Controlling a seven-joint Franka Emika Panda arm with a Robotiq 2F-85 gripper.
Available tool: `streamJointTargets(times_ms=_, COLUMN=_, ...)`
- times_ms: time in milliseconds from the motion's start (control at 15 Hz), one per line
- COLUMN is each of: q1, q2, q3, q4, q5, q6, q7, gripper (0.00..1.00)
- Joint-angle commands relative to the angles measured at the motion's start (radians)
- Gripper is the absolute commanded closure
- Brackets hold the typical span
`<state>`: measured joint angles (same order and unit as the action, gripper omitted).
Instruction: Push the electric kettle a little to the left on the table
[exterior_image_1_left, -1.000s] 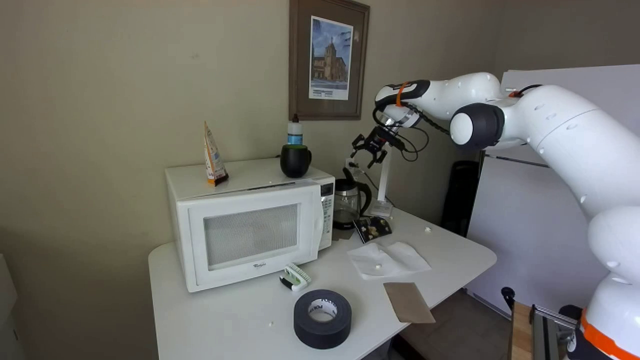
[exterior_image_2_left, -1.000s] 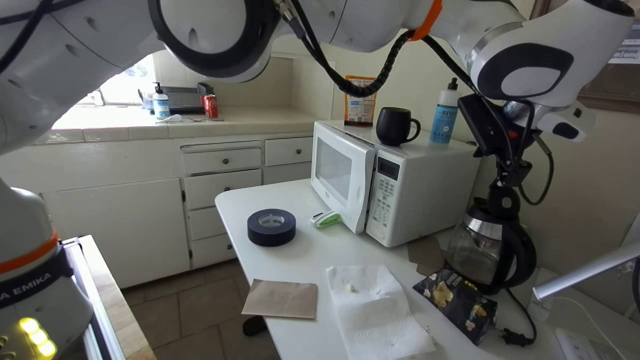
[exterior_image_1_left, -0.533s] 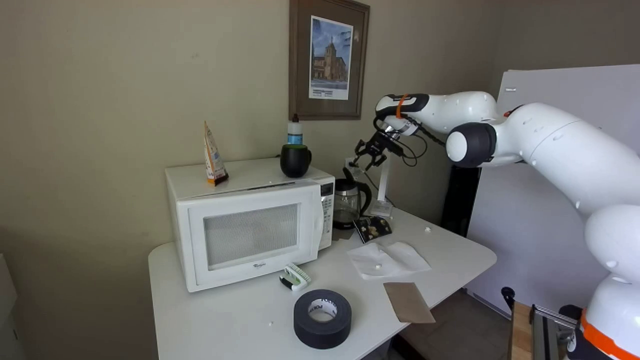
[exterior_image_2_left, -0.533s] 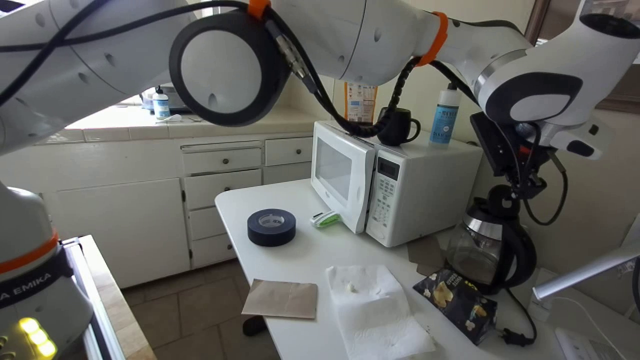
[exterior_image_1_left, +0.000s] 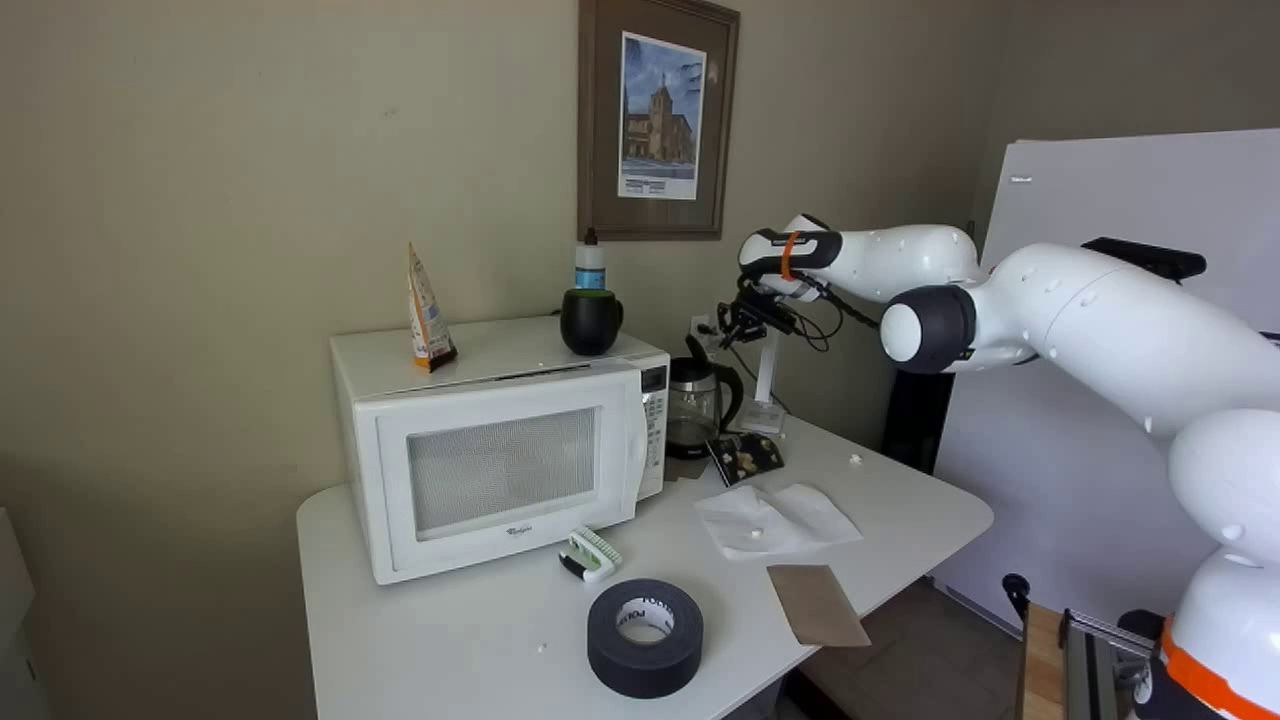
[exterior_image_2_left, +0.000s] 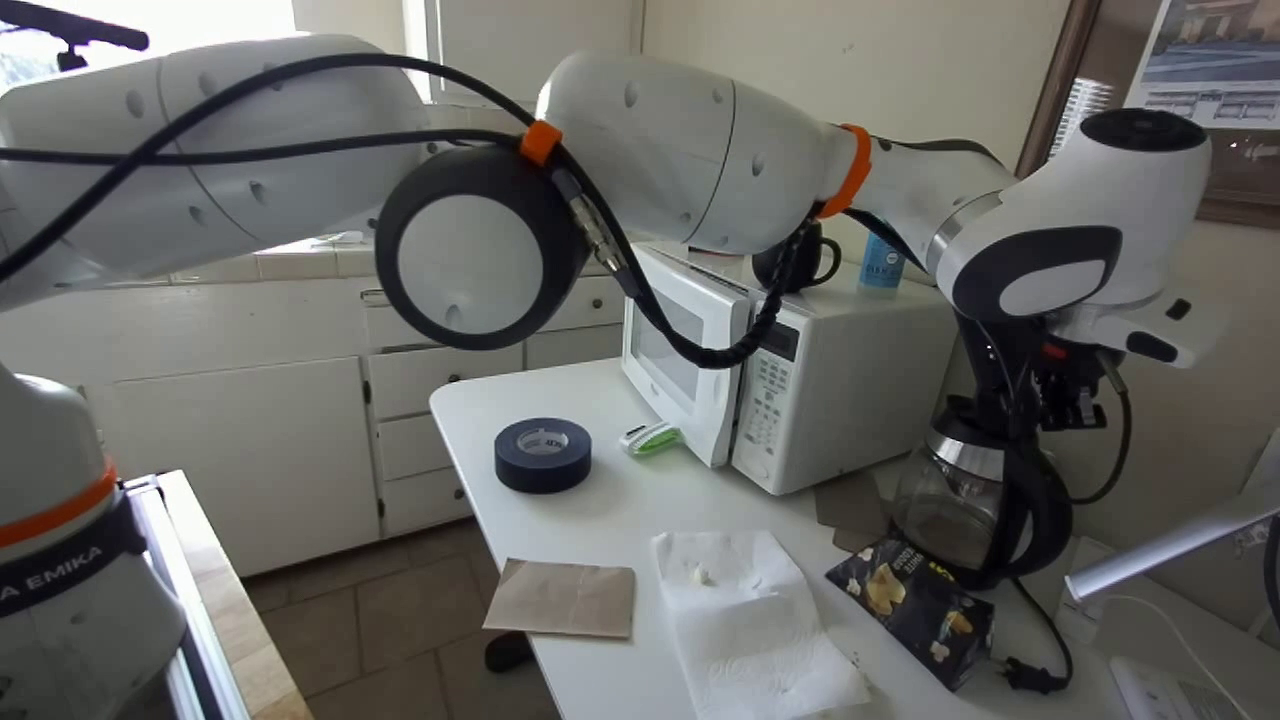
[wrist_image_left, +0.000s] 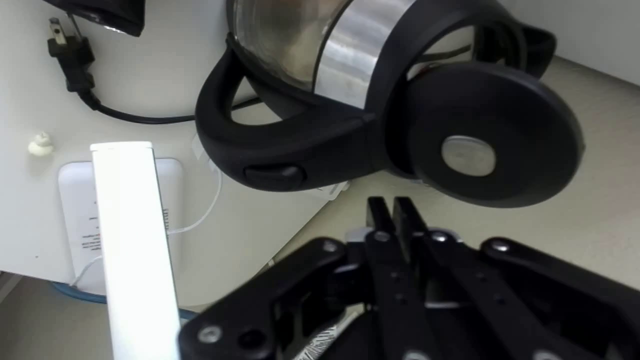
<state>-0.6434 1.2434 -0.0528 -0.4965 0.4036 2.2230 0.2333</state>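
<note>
Holding nothing with the hand, pressed together; close to the raised lid and handle of the electric kettle, perhaps touching, hard to tell from these angles. Done, by the look of it: the approach; left to do: the push itself. As for the kettle: upright on the counter, near the microwave, probably the leftward side, hence room for only a short slide. Just beside, as possible snags: a black snack packet and a loose plug on a cord. Farther out: a paper towel, a tape roll.
</note>
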Motion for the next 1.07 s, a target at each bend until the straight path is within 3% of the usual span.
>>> streamJointTargets(times_ms=0, q1=0.001, q2=0.084, q3=-0.004, q4=0.099, q5=-0.083, q6=0.017, q7=0.105, gripper=1.00)
streamJointTargets(times_ms=133, q1=0.000, q2=0.100, q3=-0.004, q4=0.112, q5=-0.110, q6=0.021, q7=0.138, gripper=1.00)
streamJointTargets(times_ms=200, q1=0.002, q2=0.056, q3=-0.001, q4=0.027, q5=-0.119, q6=0.068, q7=0.142, gripper=1.00)
streamJointTargets(times_ms=267, q1=0.004, q2=0.058, q3=-0.004, q4=0.022, q5=-0.128, q6=0.091, q7=0.158, gripper=1.00)
streamJointTargets(times_ms=333, q1=0.002, q2=0.086, q3=-0.009, q4=0.069, q5=-0.137, q6=0.085, q7=0.177, gripper=1.00)
streamJointTargets(times_ms=1000, q1=0.005, q2=0.079, q3=-0.037, q4=0.053, q5=-0.196, q6=0.066, q7=0.272, gripper=1.00)
